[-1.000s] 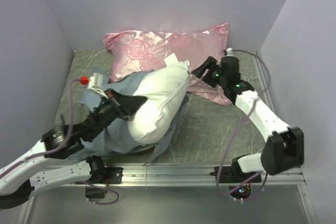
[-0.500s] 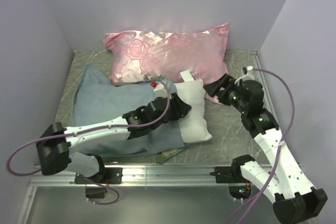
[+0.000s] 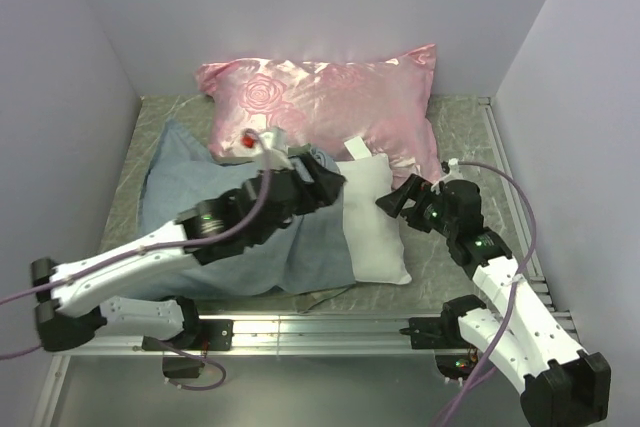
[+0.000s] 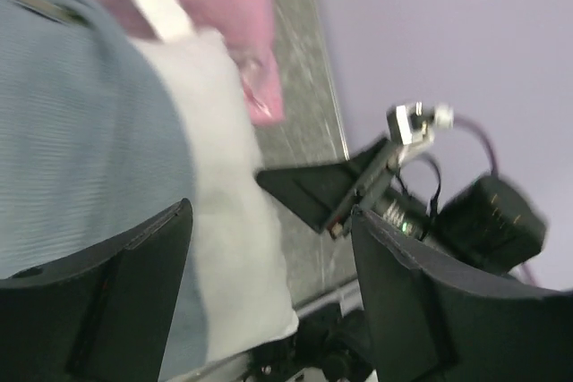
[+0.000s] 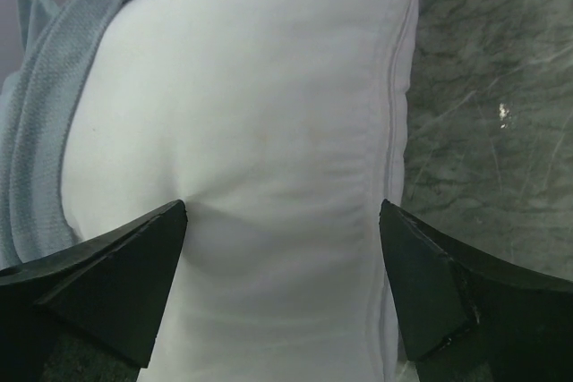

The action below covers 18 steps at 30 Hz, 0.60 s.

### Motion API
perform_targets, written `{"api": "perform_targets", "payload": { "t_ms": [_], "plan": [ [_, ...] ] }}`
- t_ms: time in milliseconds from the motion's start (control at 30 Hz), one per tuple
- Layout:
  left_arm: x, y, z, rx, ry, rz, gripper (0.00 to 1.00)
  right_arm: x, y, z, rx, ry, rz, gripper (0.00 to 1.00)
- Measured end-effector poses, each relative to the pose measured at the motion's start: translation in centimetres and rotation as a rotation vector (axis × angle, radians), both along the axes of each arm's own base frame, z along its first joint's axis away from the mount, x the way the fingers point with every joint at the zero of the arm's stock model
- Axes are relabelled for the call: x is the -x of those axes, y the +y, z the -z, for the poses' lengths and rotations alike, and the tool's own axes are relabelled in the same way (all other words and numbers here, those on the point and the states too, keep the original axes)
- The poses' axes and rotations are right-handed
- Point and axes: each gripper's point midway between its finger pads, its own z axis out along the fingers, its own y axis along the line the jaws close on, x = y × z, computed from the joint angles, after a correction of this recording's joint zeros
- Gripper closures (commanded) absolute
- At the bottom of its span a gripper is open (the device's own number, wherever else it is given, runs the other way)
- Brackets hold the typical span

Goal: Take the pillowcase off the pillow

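- Pillow [image 5: 269, 131] lies between the right gripper's [image 5: 282, 288] wide-spread fingers; the arm reaches low, leftward.
- Left gripper [image 4: 269, 297], fingers wide and holding nothing, hovers over the pillowcase [image 4: 72, 131] edge; the arm stretches rightward.

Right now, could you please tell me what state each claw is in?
Left claw: open, holding nothing.
Right claw: open, facing the pillow, not gripping it.
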Motion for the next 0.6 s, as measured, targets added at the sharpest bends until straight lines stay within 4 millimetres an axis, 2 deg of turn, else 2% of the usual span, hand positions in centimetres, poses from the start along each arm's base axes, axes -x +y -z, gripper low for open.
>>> {"api": "perform_targets", "payload": {
  "t_ms": [100, 200, 267, 333, 433, 533, 600],
  "plan": [
    [-0.8, 6.4, -1.4, -0.014, 0.013, -0.174, 0.17, 0.3, 0.6, 0.9, -0.023, -0.001, -0.039, 0.03],
    [-2.5, 13.6, -0.8, -0.056, 0.035, -0.366, 0.12, 0.5, 1.4, 1.7, -0.058, -0.010, -0.080, 0.01],
    [-3.8, 18.8, 0.8, -0.102, 0.051, -0.512, 0.12, 0.7, 1.8, 2.0, -0.086, -0.026, -0.103, 0.00],
    [-4.4, 23.1, 3.6, -0.175, 0.091, -0.627, 0.12, 0.8, 2.2, 2.4, -0.115, -0.040, -0.122, 0.00],
    [-4.7, 26.1, 8.3, -0.283, 0.180, -0.681, 0.13, 1.1, 2.8, 2.6, -0.166, -0.075, -0.155, 0.00],
    [-4.7, 26.4, 13.6, -0.378, 0.294, -0.643, 0.14, 1.4, 3.6, 2.1, -0.234, -0.116, -0.191, 0.00],
    [-5.0, 26.2, 15.6, -0.406, 0.332, -0.619, 0.14, 1.6, 4.0, 1.7, -0.277, -0.139, -0.212, 0.00]
  ]
}}
